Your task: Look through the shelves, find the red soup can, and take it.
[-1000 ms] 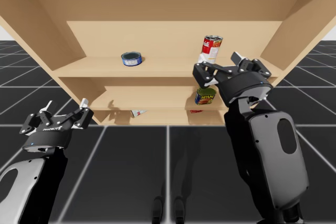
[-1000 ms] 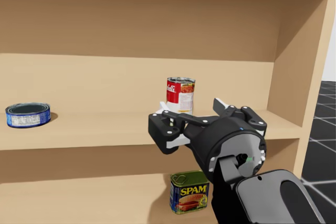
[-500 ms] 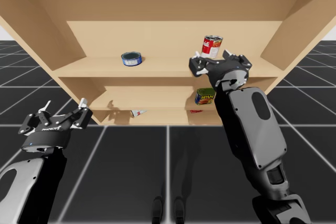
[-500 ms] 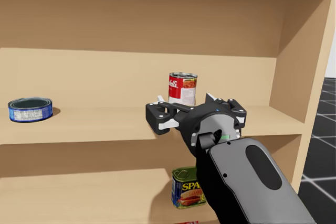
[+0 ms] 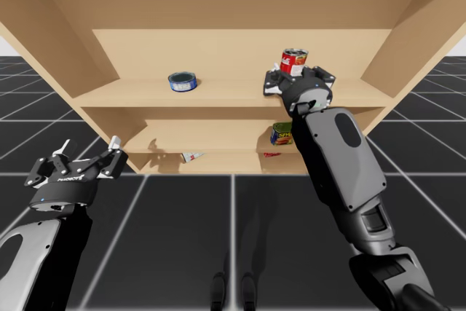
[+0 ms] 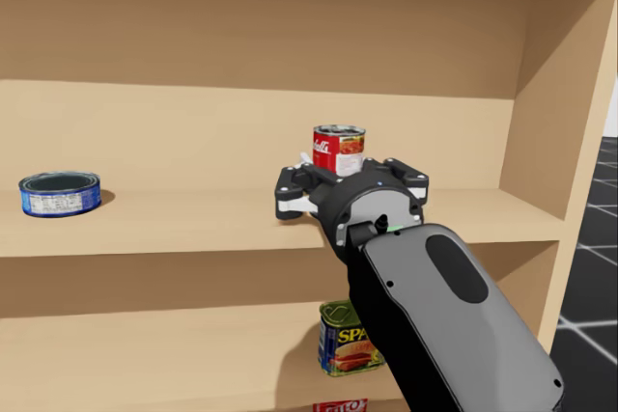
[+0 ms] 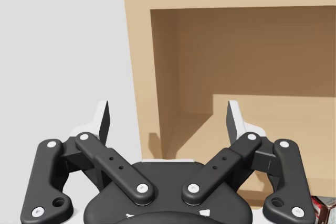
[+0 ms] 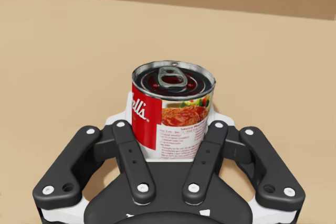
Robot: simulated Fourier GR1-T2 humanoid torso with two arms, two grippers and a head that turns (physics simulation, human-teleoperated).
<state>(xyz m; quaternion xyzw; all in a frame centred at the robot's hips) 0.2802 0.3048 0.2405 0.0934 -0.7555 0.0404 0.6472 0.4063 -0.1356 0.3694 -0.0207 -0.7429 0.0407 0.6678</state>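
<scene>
- The red soup can [image 8: 173, 98] stands upright on the upper shelf [image 5: 218, 92], right of its middle.
- My right gripper [image 8: 169, 120] is clamped on its 2 sides.
- My left gripper [image 7: 169, 114] hangs low, fingers apart.

My right arm [image 5: 338, 165] is stretched up and forward with a straight wrist. The right gripper [image 5: 296, 76] is level, its fingers [image 8: 124, 135] drawn in and touching the can [image 8: 170, 103] on both sides. My left arm [image 5: 36, 253] is low and bent. The left gripper [image 5: 89, 147] is tipped up, fingers [image 7: 102, 121] spread wide.
</scene>
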